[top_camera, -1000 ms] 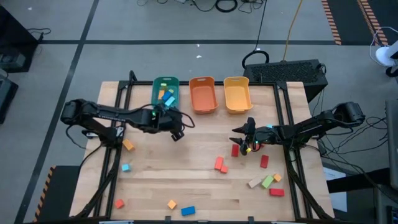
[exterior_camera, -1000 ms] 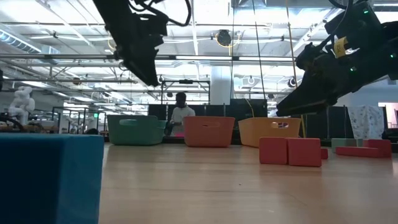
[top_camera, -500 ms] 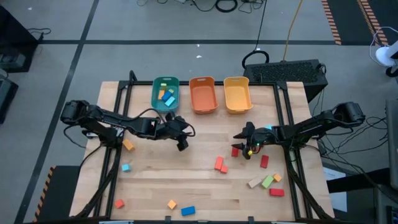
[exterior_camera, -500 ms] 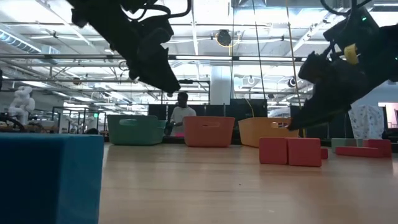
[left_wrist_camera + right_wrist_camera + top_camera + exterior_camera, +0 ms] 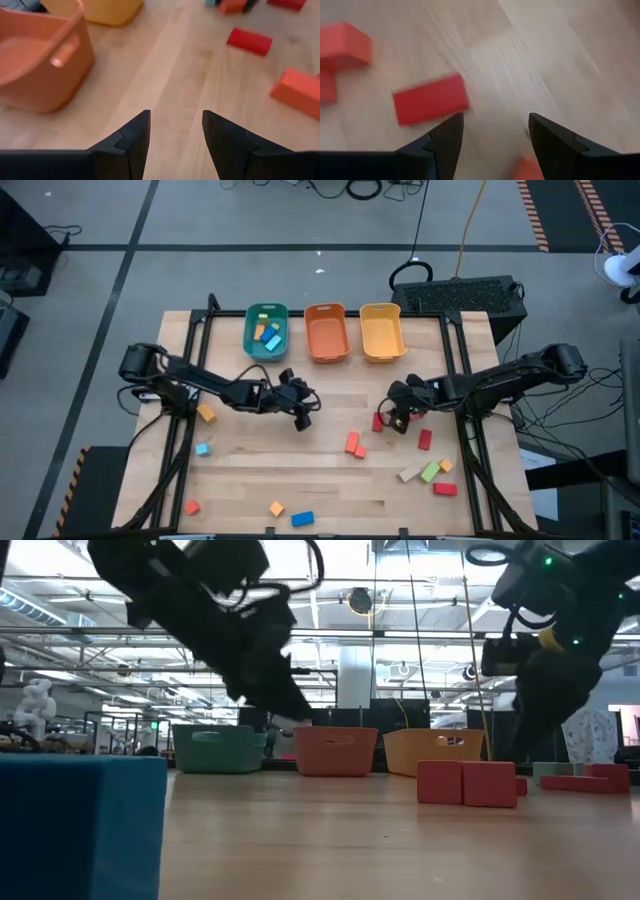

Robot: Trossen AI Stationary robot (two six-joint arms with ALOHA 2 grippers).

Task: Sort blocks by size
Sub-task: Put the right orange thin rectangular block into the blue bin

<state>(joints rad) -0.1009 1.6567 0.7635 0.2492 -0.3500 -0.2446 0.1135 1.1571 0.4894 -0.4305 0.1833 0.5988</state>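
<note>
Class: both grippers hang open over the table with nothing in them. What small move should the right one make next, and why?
Probably lower the right gripper onto the red block just ahead of it and close. Its jaws are open and empty, and that block lies flat on the table with bare wood around it, apart from its neighbours.
</note>
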